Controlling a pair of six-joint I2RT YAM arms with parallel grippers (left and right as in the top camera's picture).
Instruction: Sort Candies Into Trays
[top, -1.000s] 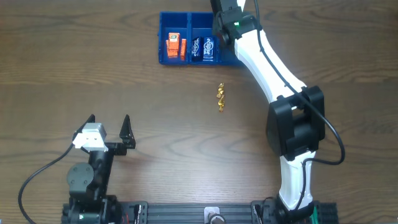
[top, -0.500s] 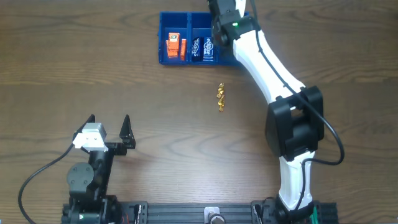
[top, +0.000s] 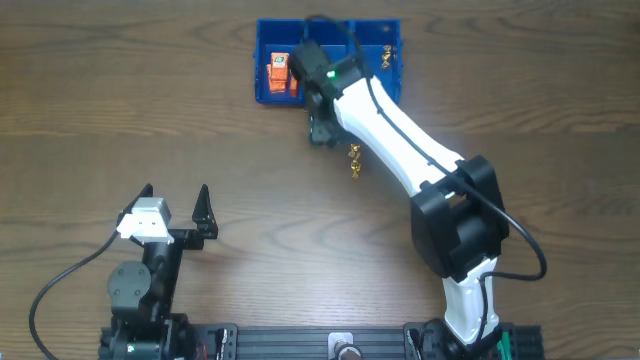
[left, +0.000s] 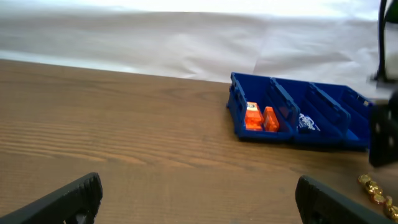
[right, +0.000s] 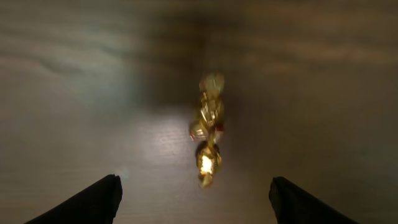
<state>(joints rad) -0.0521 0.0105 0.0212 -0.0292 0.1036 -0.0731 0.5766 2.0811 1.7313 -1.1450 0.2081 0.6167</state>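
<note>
The left arm sits folded over its base at the counter's (top: 110, 110) lower left. Its wrist is low and the left tool (top: 176, 192) points up the counter, fingers spread wide with nothing between them. In its own wrist view, the left tool (left: 200, 208) faces bare wood, with the tray well ahead of it.

The blue tray (top: 261, 62) lies at the far edge of the counter, near the middle, and has three compartments side by side. Orange candies (top: 280, 74) lie in the left compartment. In the left wrist view, blue candies (left: 305, 122) lie in the middle one. Sorted gold candies (top: 386, 58) lie in the right one.

The loose gold candies (top: 354, 161) lie in a short string on the counter, in front of the tray and apart from it.

The right arm stands at the lower right. Its dark elbow is bent above the base, and its long white link slants up and left across the middle. The right tool (top: 321, 128) is just in front of the tray's near wall. In its wrist view, the right tool (right: 198, 200) points down at the counter with its fingers spread, the loose gold candies (right: 208, 134) below and between them, untouched.
</note>
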